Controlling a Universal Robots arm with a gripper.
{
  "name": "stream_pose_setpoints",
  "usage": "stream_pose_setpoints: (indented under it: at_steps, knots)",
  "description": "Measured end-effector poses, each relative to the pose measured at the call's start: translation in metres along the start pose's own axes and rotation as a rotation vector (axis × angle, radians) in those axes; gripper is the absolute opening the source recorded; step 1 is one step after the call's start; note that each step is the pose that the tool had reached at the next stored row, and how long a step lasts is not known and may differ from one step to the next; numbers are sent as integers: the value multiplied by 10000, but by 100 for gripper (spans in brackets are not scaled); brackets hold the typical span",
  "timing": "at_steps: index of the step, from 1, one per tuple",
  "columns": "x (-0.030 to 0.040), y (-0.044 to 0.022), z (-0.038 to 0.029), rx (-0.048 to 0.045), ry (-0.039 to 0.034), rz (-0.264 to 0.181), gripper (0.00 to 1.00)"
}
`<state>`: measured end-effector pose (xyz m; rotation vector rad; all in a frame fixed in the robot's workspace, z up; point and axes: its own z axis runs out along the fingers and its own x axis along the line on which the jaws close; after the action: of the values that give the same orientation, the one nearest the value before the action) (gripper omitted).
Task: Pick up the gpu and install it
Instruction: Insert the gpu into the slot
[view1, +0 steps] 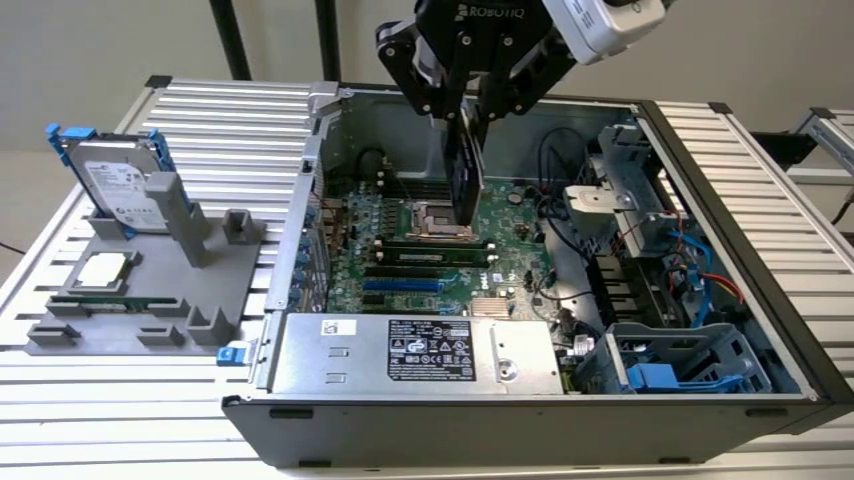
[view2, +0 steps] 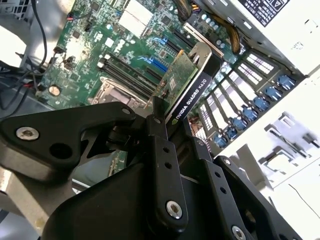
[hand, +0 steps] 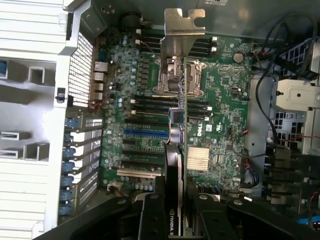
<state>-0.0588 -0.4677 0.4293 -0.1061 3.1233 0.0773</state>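
The gripper has its jaws clamped on the gpu, holding it on edge above the motherboard, likely so its bottom edge faces the slots.

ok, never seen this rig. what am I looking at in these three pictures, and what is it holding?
It is one robot arm with a black two-finger gripper, working over an open computer case that lies on a slatted metal table. The exterior view comes from a camera off the arm that sees the whole scene. Both wrist views come from cameras riding on the arm, so they look along the gripper into the case. The gripper is shut on the gpu, a green card with a black cooler and a silver end bracket. It is held edge-down over the motherboard and does not look seated in a slot. On the exterior view's left, a grey holder carries a hard drive with blue rails and a thin memory stick.
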Motion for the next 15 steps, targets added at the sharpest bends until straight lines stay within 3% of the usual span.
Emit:
stream_pose_setpoints:
  at_steps: [15]
  knots:
    - [0, 0, -1, -11, 32, -644, 0]
